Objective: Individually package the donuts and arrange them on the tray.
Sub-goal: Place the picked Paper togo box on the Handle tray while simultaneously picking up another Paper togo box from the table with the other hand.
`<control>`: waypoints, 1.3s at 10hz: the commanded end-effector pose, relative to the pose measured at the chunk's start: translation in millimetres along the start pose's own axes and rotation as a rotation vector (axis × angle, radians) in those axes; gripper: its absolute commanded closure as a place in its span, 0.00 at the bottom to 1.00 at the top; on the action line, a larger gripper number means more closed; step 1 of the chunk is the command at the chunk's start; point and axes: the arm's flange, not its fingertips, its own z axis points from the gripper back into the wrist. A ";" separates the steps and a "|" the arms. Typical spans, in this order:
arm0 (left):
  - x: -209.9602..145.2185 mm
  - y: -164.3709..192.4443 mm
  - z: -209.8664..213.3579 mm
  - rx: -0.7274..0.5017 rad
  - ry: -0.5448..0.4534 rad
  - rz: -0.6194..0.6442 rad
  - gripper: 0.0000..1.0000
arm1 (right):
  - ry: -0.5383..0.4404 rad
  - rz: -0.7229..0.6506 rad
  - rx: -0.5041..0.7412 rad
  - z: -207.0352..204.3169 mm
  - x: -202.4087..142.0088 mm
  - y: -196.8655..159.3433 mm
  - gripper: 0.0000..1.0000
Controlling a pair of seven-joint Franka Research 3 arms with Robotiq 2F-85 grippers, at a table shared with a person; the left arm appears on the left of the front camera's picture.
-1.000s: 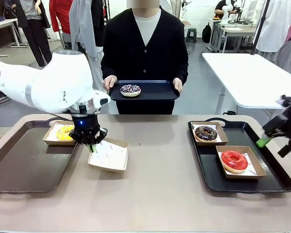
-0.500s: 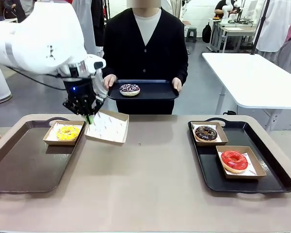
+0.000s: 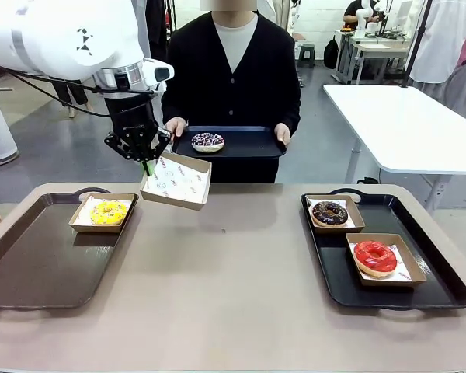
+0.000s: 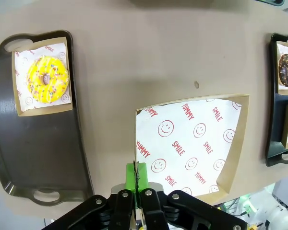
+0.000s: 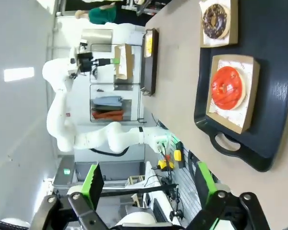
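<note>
My left gripper is shut on the left edge of an empty paper-lined cardboard box, holding it in the air just in front of the person's black tray. On that tray lies the white-purple sprinkled donut. In the left wrist view the shut left gripper pinches the box high above the table. The yellow donut sits boxed on the left tray. The chocolate donut and red donut sit boxed on the right tray. My right gripper is open and holds nothing.
The person stands at the far side and holds the black tray with both hands. Bare tabletop lies between the two trays. A white table stands behind on the right.
My left gripper has lifted the empty box off the table, up and away toward the person's tray. The right gripper has drawn back out of the front view.
</note>
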 end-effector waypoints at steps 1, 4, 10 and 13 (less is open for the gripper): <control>16.9 -4.4 3.1 0.028 0.031 0.025 1.00 | 0.046 0.110 0.000 23.2 29.4 -9.9 0.00; 41.7 -3.1 1.1 0.028 0.042 0.088 1.00 | 0.054 0.163 -0.038 22.1 46.2 -19.5 0.00; 50.6 -0.3 -2.7 0.000 0.051 0.086 1.00 | 0.058 0.154 -0.028 18.4 47.4 -17.1 0.00; 50.6 -0.3 -2.7 0.000 0.051 0.086 1.00 | 0.058 0.154 -0.028 18.4 47.4 -17.1 0.00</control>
